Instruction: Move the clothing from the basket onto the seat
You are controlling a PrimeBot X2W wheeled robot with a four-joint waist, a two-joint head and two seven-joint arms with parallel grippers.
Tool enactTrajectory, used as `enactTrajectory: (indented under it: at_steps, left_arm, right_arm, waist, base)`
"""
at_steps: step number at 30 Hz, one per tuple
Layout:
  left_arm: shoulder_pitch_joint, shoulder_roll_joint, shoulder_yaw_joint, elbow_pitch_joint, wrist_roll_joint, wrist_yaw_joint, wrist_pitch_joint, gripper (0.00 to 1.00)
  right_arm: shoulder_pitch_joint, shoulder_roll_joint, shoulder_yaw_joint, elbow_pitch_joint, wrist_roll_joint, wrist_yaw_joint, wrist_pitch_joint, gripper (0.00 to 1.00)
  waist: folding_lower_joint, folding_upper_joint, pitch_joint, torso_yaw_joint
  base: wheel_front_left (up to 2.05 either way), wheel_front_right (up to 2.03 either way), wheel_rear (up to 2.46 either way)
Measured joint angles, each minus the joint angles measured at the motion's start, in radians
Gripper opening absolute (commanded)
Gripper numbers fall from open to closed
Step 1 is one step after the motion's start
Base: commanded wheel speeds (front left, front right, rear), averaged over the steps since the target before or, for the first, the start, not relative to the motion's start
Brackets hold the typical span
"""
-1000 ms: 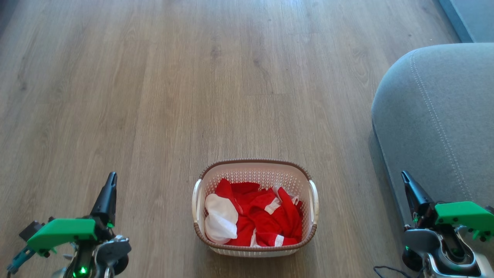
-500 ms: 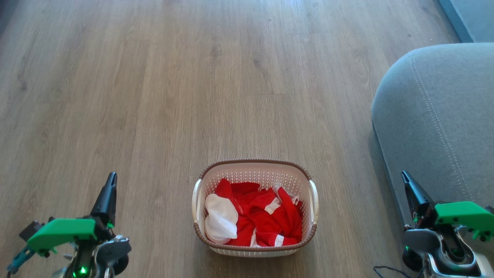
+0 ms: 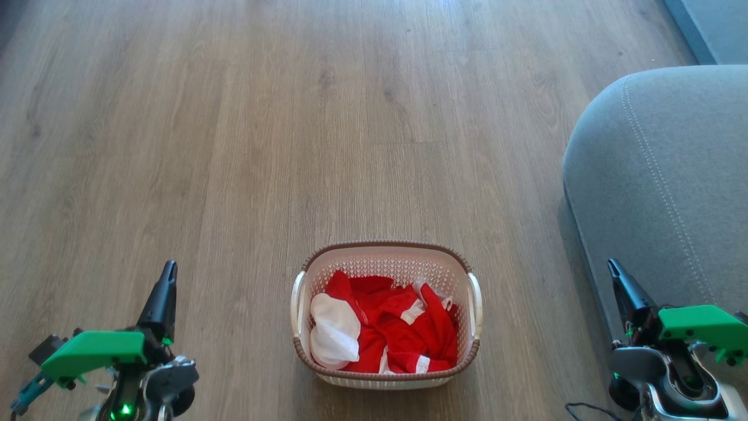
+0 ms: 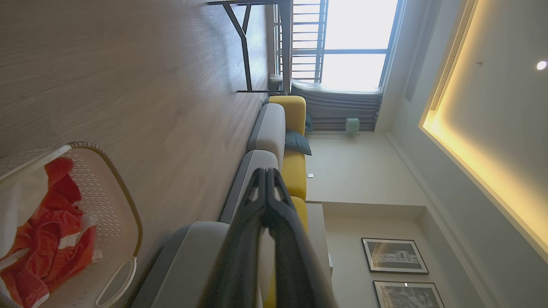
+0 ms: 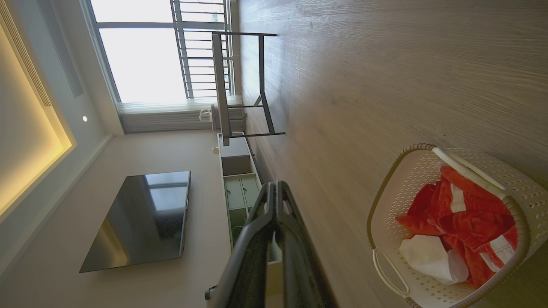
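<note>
The clothing (image 3: 403,330), a red heap with a white piece at its left end, lies in the basket (image 3: 385,248) on the floor (image 3: 292,117), not yet lifted. The basket sits between the 2 claws, one handle toward each arm, about equally far from both. The left claw (image 3: 168,270) and the right claw (image 3: 612,268) each have their fingers pressed together, holding nothing. The seat (image 3: 672,175) stands just beside the right claw, but neither arm looks better placed.
</note>
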Motion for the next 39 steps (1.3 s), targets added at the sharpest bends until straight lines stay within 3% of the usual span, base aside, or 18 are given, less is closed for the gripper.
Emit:
enactTrajectory:
  at_steps: [31, 32, 35, 36, 37, 39]
  left_arm:
    - [0.000, 0.000, 0.000, 0.000, 0.000, 0.000, 0.000, 0.00]
    - [0.003, 0.000, -0.001, 0.010, 0.000, 0.001, 0.000, 1.00]
    - [0.022, -0.002, -0.003, 0.042, 0.000, 0.001, 0.000, 1.00]
    - [0.037, -0.003, -0.004, 0.060, 0.000, 0.001, 0.000, 0.00]
    - [0.053, -0.004, -0.004, 0.078, 0.000, 0.001, 0.000, 1.00]
    - [0.081, -0.006, -0.004, 0.100, 0.000, 0.001, -0.002, 1.00]
  right_arm:
    - [0.000, 0.000, 0.000, 0.000, 0.000, 0.000, 0.000, 0.00]
    - [0.000, 0.001, 0.001, 0.012, 0.000, 0.000, 0.000, 1.00]
    - [0.010, 0.005, 0.003, 0.045, 0.000, 0.000, -0.001, 1.00]
    - [0.020, 0.007, 0.005, 0.062, 0.000, 0.000, -0.001, 0.00]
    - [0.031, 0.009, 0.006, 0.080, 0.000, 0.000, -0.002, 1.00]
    - [0.055, 0.010, 0.006, 0.099, 0.000, 0.000, -0.002, 1.00]
  waist:
    - [0.0000, 0.0000, 0.000, 0.000]
    - [0.0000, 0.0000, 0.000, 0.000]
    - [0.0000, 0.0000, 0.000, 0.000]
    - [0.0000, 0.0000, 0.000, 0.000]
    - [0.0000, 0.0000, 0.000, 0.000]
    - [0.0000, 0.0000, 0.001, 0.000]
  base:
    - [0.00, 0.00, 0.00]
    - [0.00, 0.00, 0.00]
    - [0.00, 0.00, 0.00]
    - [0.00, 0.00, 0.00]
    - [0.00, 0.00, 0.00]
    - [0.00, 0.00, 0.00]
